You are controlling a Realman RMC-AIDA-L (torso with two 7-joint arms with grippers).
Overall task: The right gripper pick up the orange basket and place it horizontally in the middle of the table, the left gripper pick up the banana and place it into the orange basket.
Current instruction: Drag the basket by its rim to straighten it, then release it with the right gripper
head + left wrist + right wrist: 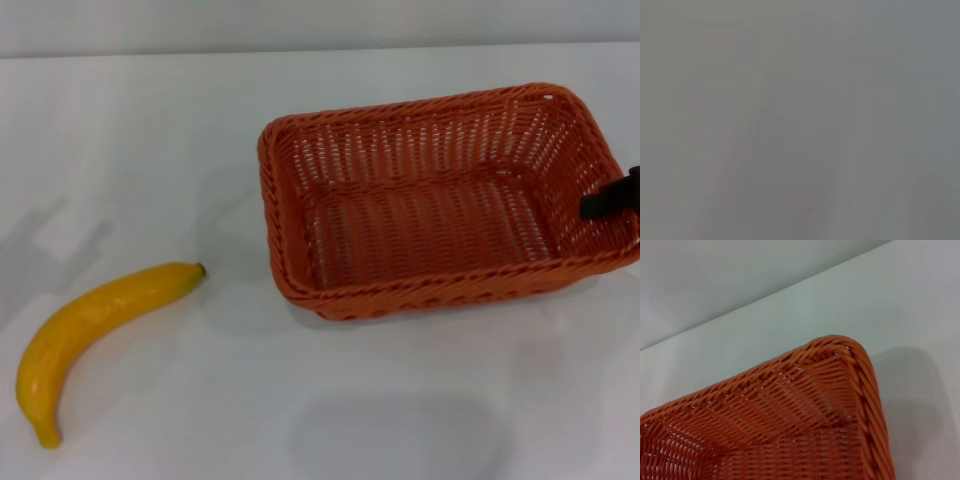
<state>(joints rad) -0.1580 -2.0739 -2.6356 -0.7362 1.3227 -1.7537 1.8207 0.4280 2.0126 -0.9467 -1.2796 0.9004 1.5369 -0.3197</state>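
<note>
A: Where does the orange basket (440,200) sit?

B: On the white table (300,420), toward the right and a little askew, its long side nearly across the view. It looks raised slightly at the right end, though I can't be sure it is clear of the table. The banana (90,330) lies well apart from it at the left, dark tip pointing toward the basket.

A: And the right pincer (612,198)?

B: Only a black bit shows at the right edge of the head view, lying across the basket's short right rim. It seems clamped on that rim, one finger inside the wall. The right wrist view shows the braided corner of the basket close up, nothing else.

A: The left pincer?

B: Not in view. Its wrist camera sees only blank grey.

A: How should the step go?

B: I'd judge the basket is being carried or set. Hold by the rim firmly, since a one-ended grip lets the far end sag. Move it leftward toward the middle, square the long side to the table's edge, lower it flat, then let go. Keep clear of the banana.

A: Any writing or brand?

B: None legible anywhere.
</note>
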